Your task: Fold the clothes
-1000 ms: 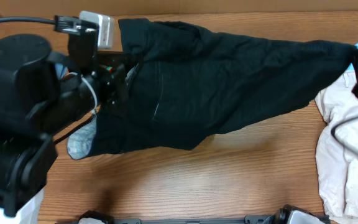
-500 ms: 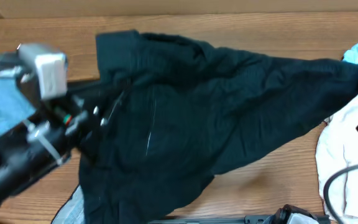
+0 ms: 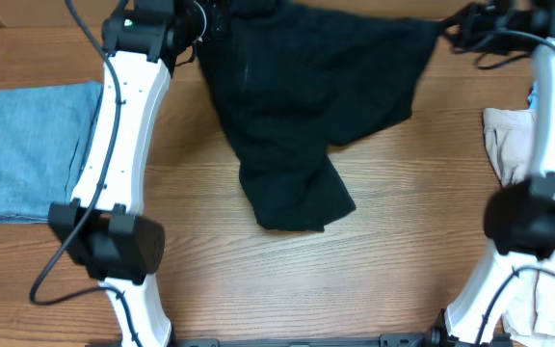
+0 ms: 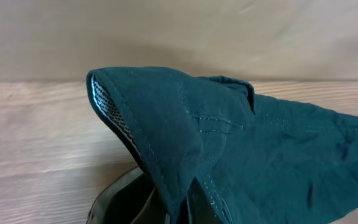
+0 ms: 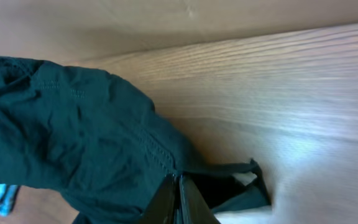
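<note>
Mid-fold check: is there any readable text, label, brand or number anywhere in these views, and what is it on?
No readable text in any view.
The black shorts show only stitching and a mesh lining at the edge, with no lettering.
The folded blue cloth and the beige garment are plain.
The left arm and right arm show no legible markings.

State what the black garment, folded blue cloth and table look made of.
The black garment: thin woven fabric, matte, seen in creases and stitched seams. The folded blue cloth: faded, denim-like weave, probably cotton. The table: wood grain with slight sheen, possibly laminate.
</note>
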